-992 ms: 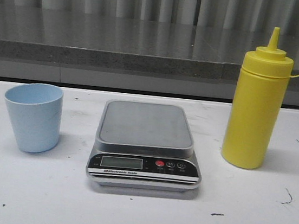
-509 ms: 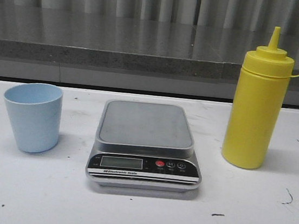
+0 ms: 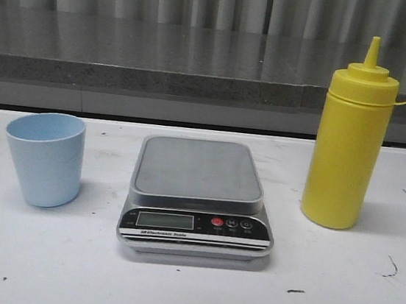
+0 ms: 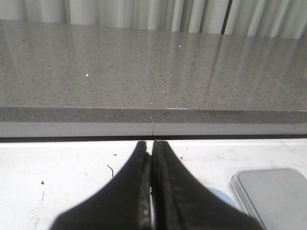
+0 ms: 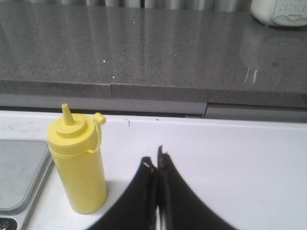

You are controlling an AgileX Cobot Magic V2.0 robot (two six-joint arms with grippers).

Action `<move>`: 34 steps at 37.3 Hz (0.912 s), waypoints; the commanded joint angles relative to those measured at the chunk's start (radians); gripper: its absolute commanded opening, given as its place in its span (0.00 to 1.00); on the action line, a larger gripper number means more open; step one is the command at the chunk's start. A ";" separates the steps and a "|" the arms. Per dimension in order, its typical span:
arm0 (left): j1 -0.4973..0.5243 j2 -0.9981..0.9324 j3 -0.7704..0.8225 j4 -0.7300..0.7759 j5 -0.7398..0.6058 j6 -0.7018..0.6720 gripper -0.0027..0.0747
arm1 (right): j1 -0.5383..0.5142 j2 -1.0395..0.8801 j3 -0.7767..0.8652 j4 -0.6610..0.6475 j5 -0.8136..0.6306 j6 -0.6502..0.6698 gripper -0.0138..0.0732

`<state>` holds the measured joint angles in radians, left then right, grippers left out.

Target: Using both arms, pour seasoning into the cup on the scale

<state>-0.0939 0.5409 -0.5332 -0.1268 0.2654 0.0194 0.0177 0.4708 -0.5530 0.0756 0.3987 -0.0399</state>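
Open white table (image 3: 333,301) all round. Cup (image 3: 43,158) left of scale (image 3: 197,196), seasoning (image 3: 349,140) upright right of it, each standing apart. Left gripper (image 4: 152,146) and right gripper (image 5: 156,162) clenched, holding nothing.

One cup (image 3: 43,158), one scale (image 3: 197,196), one seasoning bottle (image 3: 348,144).

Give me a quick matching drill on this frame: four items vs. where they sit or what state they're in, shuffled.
Things:
1. cup
2. scale
3. seasoning
4. left gripper

States:
A. upright on the table, right of the scale
B. shut, holding nothing
C. platform bare, between the other two items
D. on the table, left of the scale

Pairs: 1-D, 2-C, 3-A, 4-B
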 commanded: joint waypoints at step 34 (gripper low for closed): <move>-0.089 0.209 -0.158 -0.048 0.007 0.039 0.93 | -0.006 0.021 -0.035 0.003 -0.057 -0.004 0.86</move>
<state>-0.1425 0.6830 -0.6077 -0.1606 0.3069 0.0428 0.0177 0.4816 -0.5530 0.0774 0.4140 -0.0399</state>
